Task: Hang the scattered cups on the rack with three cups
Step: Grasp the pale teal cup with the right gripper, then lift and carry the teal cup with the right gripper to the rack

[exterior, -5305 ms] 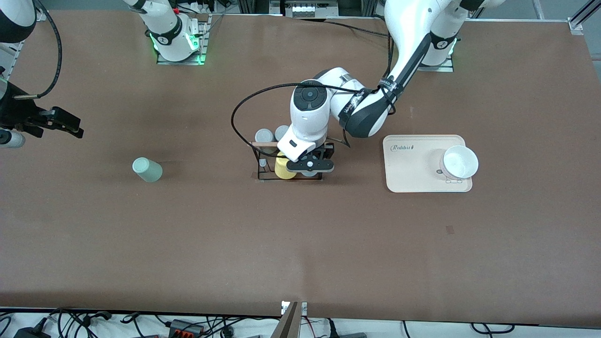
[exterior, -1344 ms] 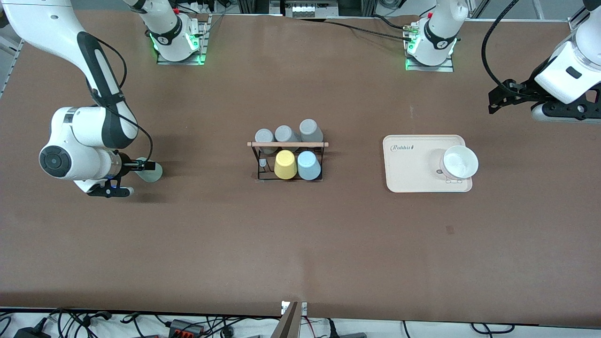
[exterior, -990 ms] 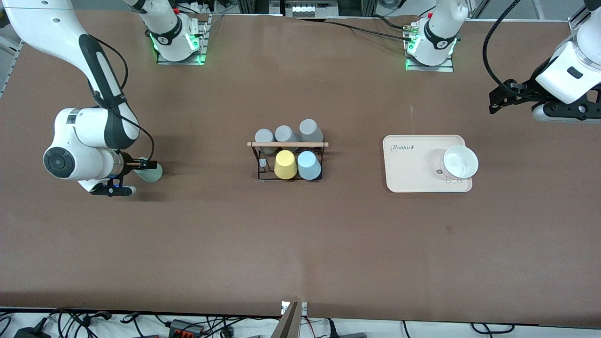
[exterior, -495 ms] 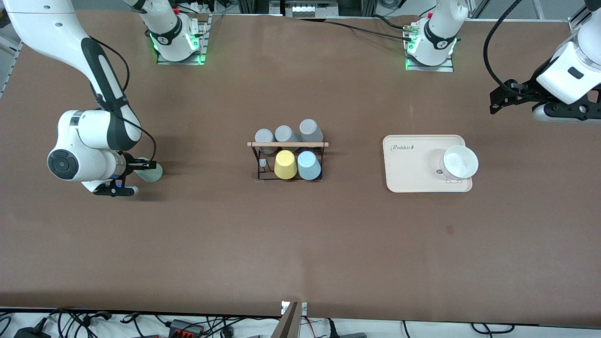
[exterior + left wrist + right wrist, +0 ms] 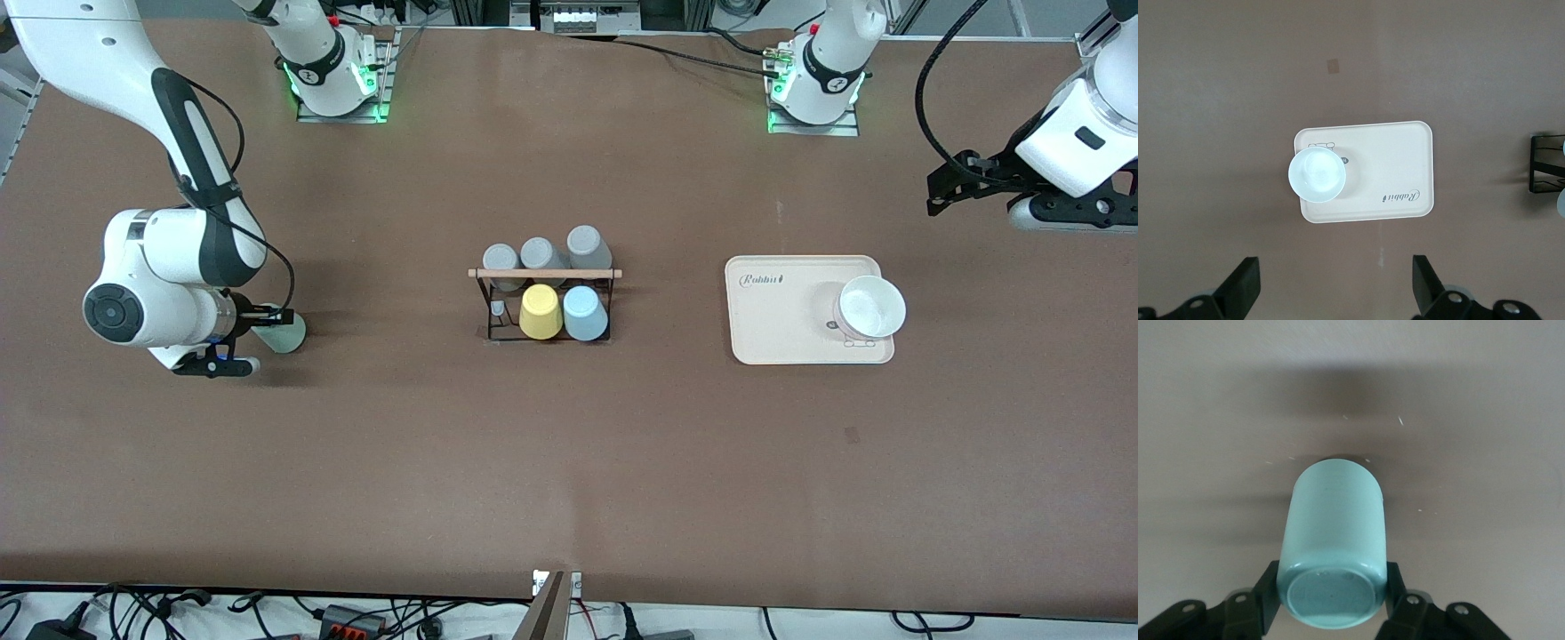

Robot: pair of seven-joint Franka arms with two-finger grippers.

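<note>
Your right gripper [image 5: 267, 322] is clamped on the mint green cup [image 5: 284, 332], one finger [image 5: 1268, 597] pressed to each side near its base, down at the right arm's end of the table [image 5: 569, 462]. Your left gripper [image 5: 1335, 293] waits with its fingers spread wide, up over the cream tray [image 5: 1405, 167] and its white bowl [image 5: 1316, 175]. At the table's middle you see the light blue cup [image 5: 584, 313] sitting upside down on the rack [image 5: 544, 274], just beside the yellow cup [image 5: 540, 312].

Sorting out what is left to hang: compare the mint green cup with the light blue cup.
The mint green cup is upside down at the right arm's end of the table, inside the right pincer; the light blue cup sits upturned on the rack, ungripped. Both are plain, handleless and tapered.
</note>
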